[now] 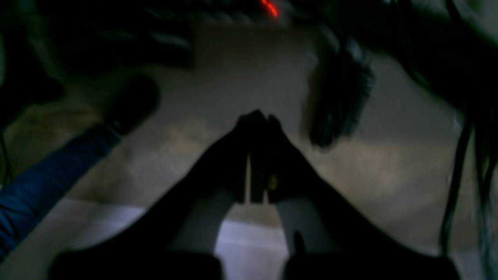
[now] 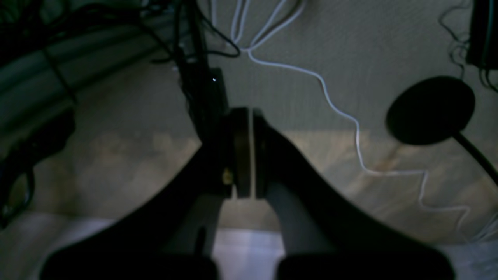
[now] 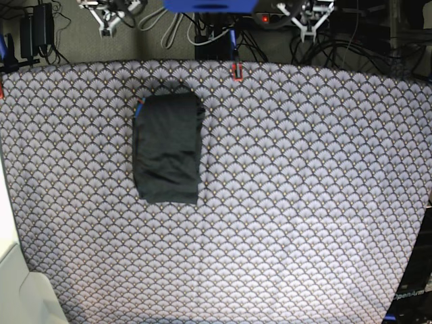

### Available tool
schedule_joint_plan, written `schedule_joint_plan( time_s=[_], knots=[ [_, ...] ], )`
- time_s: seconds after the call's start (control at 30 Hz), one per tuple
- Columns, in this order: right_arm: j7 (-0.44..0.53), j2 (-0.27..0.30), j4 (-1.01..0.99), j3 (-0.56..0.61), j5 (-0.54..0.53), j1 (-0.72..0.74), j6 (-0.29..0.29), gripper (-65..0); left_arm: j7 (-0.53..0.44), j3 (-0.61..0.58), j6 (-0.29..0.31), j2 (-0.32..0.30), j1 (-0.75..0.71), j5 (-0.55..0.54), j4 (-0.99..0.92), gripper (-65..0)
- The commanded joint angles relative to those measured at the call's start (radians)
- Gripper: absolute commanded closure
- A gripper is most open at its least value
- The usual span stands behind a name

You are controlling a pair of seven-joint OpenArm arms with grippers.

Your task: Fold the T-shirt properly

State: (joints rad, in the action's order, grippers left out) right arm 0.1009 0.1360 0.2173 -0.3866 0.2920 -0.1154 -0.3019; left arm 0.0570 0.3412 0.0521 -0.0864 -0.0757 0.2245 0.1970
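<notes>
The T-shirt [image 3: 167,148] lies folded into a compact dark charcoal rectangle on the patterned cloth, left of centre towards the back. Neither gripper touches it. My left gripper [image 1: 256,116] is shut and empty, held out past the table's back edge over the floor; in the base view it [image 3: 309,19] sits at the top right. My right gripper [image 2: 251,112] is also shut and empty beyond the back edge, and shows at the top left of the base view [image 3: 108,17]. The shirt does not show in either wrist view.
The scallop-patterned lilac-grey cloth [image 3: 304,202] covers the whole table, held by a red clamp [image 3: 237,71] at the back edge. Behind the table are cables, a white cord [image 2: 342,112], a round black stand base [image 2: 430,109], and a blue-trousered leg [image 1: 46,182].
</notes>
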Motion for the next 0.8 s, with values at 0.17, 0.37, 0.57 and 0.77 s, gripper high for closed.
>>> schedule_joint_plan(
  time_s=[0.17,0.37,0.57,0.77],
  knots=[
    [0.089,-0.012,-0.025,0.097,-0.001,0.032,0.304,0.0,-0.035,0.003,-0.077,0.024,0.027,-0.003,-0.029,-0.2],
    [0.086,-0.014,-0.028,0.094,-0.001,0.052,0.373,0.0,-0.049,-0.003,-0.077,0.032,0.061,0.006,-0.035,-0.2],
    [0.089,-0.034,-0.029,0.093,-0.006,0.043,0.396,0.0,-0.050,-0.073,-0.073,0.032,0.084,0.006,-0.037,-0.3],
    [0.093,-0.032,-0.029,0.051,-0.006,0.033,0.396,0.0,-0.053,-0.089,-0.073,0.032,0.087,0.005,-0.037,-0.3]
  ],
)
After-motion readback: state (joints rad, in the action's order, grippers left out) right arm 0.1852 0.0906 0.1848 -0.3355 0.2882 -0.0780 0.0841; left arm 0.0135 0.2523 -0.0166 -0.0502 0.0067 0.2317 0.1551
